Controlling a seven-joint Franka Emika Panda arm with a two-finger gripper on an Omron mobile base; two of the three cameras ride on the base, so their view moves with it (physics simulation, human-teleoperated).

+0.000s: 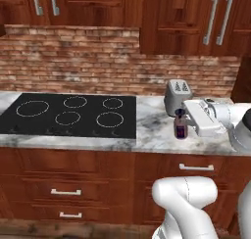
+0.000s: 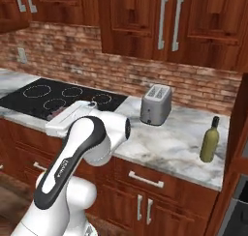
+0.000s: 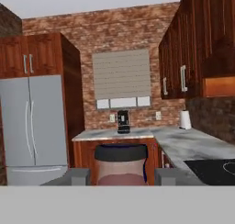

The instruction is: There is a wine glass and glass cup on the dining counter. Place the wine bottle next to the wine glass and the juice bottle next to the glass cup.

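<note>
The juice bottle (image 1: 181,126), small and dark red-purple with a bluish cap, stands upright over the marble worktop just in front of the toaster (image 1: 177,96). My gripper (image 1: 187,119) reaches in from the right and is shut on it. In the hand view the juice bottle (image 3: 120,169) sits between my two fingertips (image 3: 78,176), close to the lens. The wine bottle (image 2: 209,140), tall and olive-green, stands near the worktop's right end. The wine glass, the glass cup and the dining counter are out of view.
A black cooktop (image 1: 68,115) covers the left of the worktop (image 1: 152,135). Behind it runs a brick wall under wooden cabinets. The hand view looks across the kitchen at a steel fridge (image 3: 32,126), a coffee machine (image 3: 123,121) and a paper towel roll (image 3: 185,120).
</note>
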